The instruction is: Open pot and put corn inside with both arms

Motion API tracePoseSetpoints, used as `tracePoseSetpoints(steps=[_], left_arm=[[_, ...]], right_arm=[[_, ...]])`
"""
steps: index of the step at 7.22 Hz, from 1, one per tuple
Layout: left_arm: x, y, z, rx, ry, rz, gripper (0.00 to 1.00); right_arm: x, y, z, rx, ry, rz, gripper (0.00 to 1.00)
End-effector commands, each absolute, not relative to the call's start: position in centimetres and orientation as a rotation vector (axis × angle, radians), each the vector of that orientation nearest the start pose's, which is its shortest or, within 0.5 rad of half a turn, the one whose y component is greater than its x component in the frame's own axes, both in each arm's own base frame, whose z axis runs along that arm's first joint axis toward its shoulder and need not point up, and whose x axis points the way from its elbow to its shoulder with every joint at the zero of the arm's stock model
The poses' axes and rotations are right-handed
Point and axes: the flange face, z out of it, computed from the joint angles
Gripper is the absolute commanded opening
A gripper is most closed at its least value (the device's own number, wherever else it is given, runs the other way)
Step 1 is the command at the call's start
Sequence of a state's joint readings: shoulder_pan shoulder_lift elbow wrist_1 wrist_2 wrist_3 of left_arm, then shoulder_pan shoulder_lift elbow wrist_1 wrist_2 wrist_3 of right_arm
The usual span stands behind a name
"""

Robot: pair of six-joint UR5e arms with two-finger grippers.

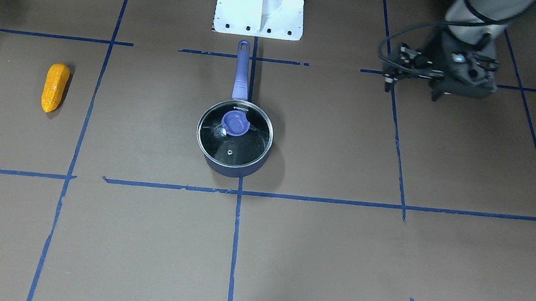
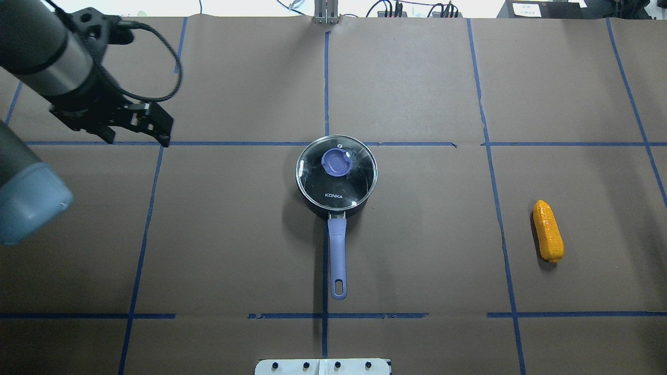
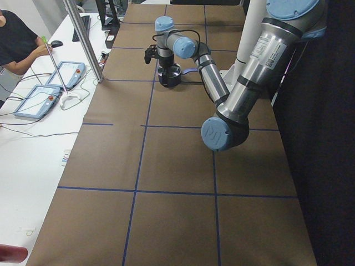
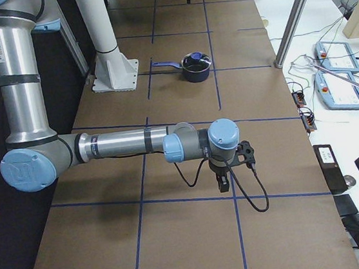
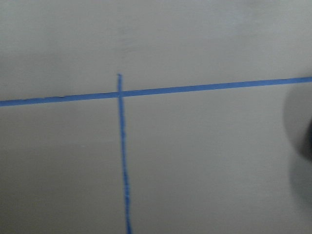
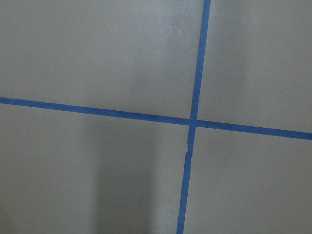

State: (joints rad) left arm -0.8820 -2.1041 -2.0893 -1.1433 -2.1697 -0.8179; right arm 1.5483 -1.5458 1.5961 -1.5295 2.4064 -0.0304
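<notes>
A dark pot [image 2: 312, 200] with a glass lid [image 2: 359, 179] and a purple knob [image 2: 336, 161] stands at the table's middle, lid on. Its purple handle [image 2: 337, 260] points toward the robot's base. The pot also shows in the front view [image 1: 235, 169]. The orange-yellow corn [image 2: 547, 230] lies alone on the robot's right side, also in the front view [image 1: 55, 87]. My left gripper [image 2: 136, 138] hovers far right of the pot in the front view [image 1: 411, 89], open and empty. My right gripper [image 4: 224, 184] shows only in the right side view, open and empty.
The white base stand [image 1: 260, 1] sits behind the pot's handle. Blue tape lines [image 2: 325, 83] grid the brown table. A metal post [image 4: 295, 14] and a side bench with tablets [image 4: 336, 84] run along the far edge, where an operator [image 3: 16, 41] sits.
</notes>
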Motion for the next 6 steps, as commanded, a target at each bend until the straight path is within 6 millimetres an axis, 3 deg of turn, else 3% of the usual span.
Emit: tracePoseSetpoints(steps=[1, 2, 3, 4, 6], left_arm=[[35.1, -45.4, 14.0, 0.048, 0.824, 0.041, 1.0], [38.7, -45.1, 11.1, 0.027, 0.833, 0.029, 1.0], [41.7, -46.1, 8.3, 0.024, 0.82, 0.007, 1.0], [45.4, -45.8, 7.0, 0.02, 0.82, 0.007, 1.0], [49.7, -48.0, 8.2, 0.043, 0.856, -0.02, 1.0]], right_arm=[[4.7, -51.0, 62.2, 0.093, -0.838, -0.088, 1.0], [4.6, -50.9, 62.0, 0.093, -0.867, -0.091, 1.0], [4.5, -50.9, 62.0, 0.093, -0.874, -0.091, 1.0], [4.5, -50.9, 62.0, 0.093, -0.874, -0.091, 1.0], [4.5, -51.0, 61.6, 0.102, -0.873, -0.095, 1.0]])
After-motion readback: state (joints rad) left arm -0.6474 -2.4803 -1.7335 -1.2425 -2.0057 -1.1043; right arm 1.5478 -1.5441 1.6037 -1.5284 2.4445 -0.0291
